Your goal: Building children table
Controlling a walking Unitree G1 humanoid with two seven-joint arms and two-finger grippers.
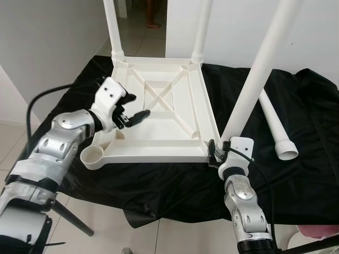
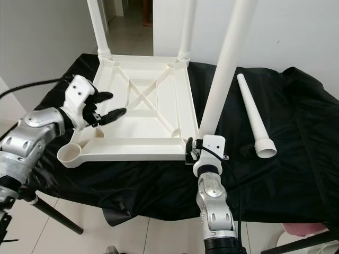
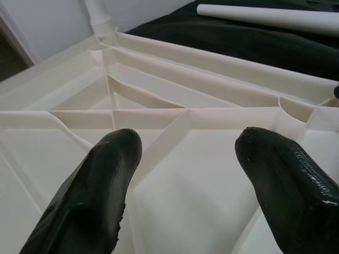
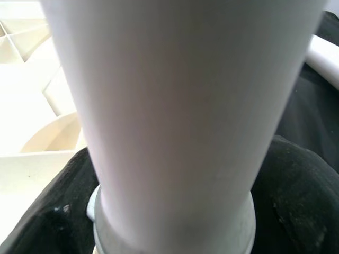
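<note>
Tabletop [image 1: 159, 111] lies upside down on my black-draped desk [image 1: 296, 174]; it looks stiff, light, slick plastic. My right gripper [image 1: 216, 153] clamps a leg [image 1: 254, 79] low, at the near right corner. Left wrist view: left gripper [image 3: 185, 180], fingers wide apart, empty above ribs.

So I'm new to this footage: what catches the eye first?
An upturned white tabletop lies on a black cloth, two legs standing in its far corners. The right gripper holds a third leg at the near right corner; the left gripper hovers open over the ribs. A spare leg lies to the right.
</note>
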